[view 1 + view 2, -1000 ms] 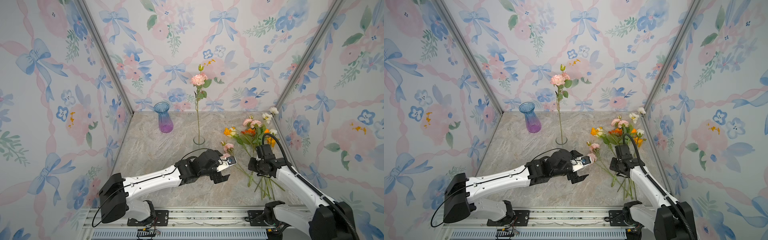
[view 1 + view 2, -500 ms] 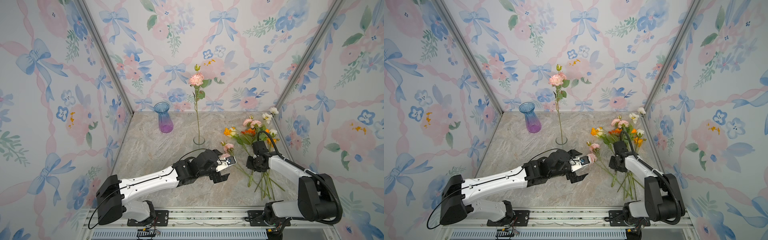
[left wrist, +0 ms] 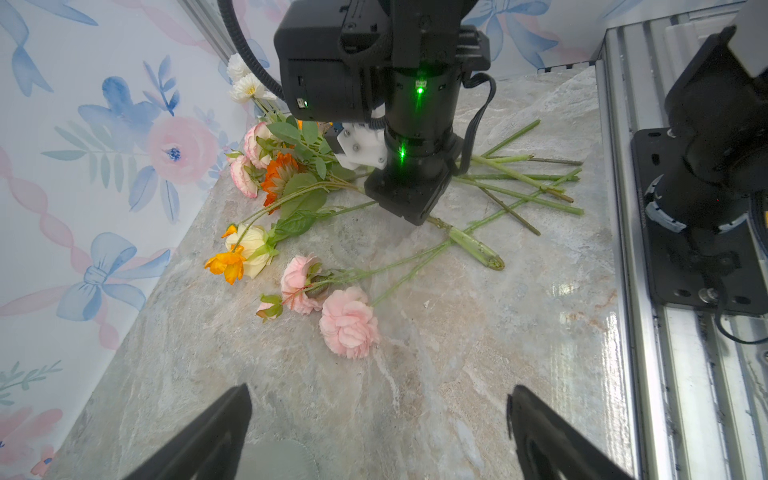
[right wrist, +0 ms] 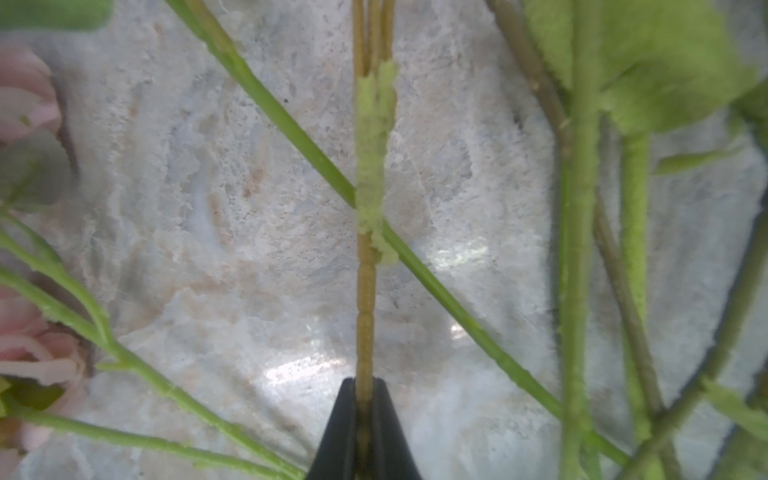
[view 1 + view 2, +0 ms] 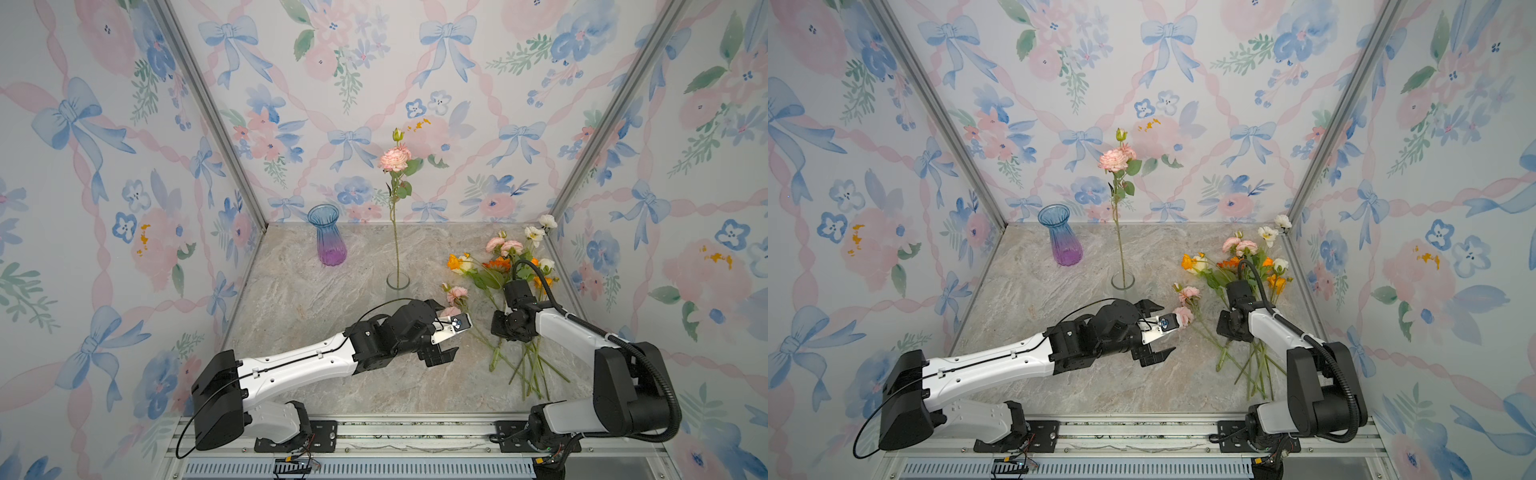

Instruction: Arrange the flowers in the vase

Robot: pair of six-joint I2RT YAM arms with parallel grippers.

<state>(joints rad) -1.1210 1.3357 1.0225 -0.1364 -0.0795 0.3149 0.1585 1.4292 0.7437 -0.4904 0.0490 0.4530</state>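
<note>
Right jaws clamp a stem (image 4: 365, 316) over marble tabletop (image 5: 332, 299) (flowery walls (image 5: 374, 62)).

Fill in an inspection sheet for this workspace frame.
Surface: marble-patterned tabletop, bare on the left.
Job's things: clear glass vase upright, holding one pink-bloomed flower; mixed loose flowers piled on the right.
Clutter: blue-to-purple ribbed glass vase, empty, back left.
Grippers: left gripper open, facing the pile; right gripper shut on thin olive stem.
Cables: black corrugated cable on right arm; thin black cable looping over left arm.
Surroundings: floral bow wallpaper walls; aluminium rail in front.
</note>
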